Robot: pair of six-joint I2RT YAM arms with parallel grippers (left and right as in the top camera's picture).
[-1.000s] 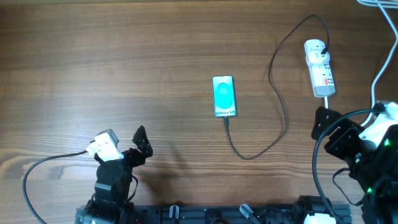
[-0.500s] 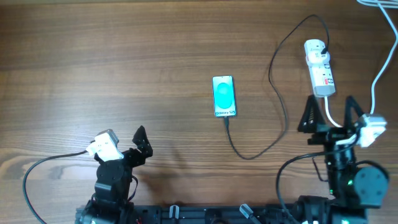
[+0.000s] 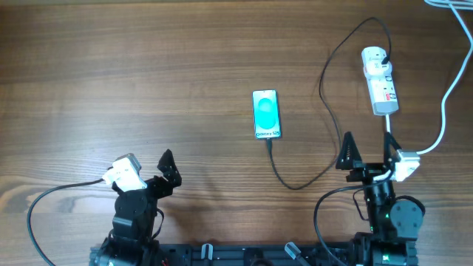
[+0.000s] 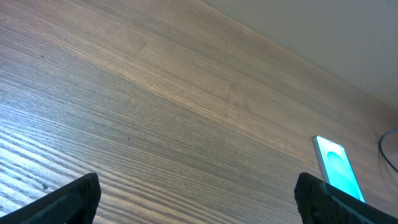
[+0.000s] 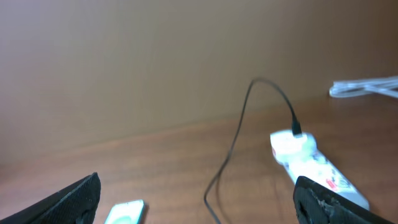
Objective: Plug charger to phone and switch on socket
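The phone, turquoise screen up, lies mid-table. The thin black charger cable runs from the phone's near end, where its tip touches the phone, in a loop to a plug on the white socket strip at the far right. My left gripper is open and empty near the front left; its wrist view shows the phone far right of the fingers. My right gripper is open and empty, in front of the socket. Its wrist view shows the phone, cable and socket.
A thick white lead runs from the socket's near end up the right edge of the wooden table and shows in the right wrist view. The robots' own black cables loop at the front edge.
My right arm has swung in from the right edge to the left and now sits in front of the socket, jaws open. The left arm, phone and cable have not moved.
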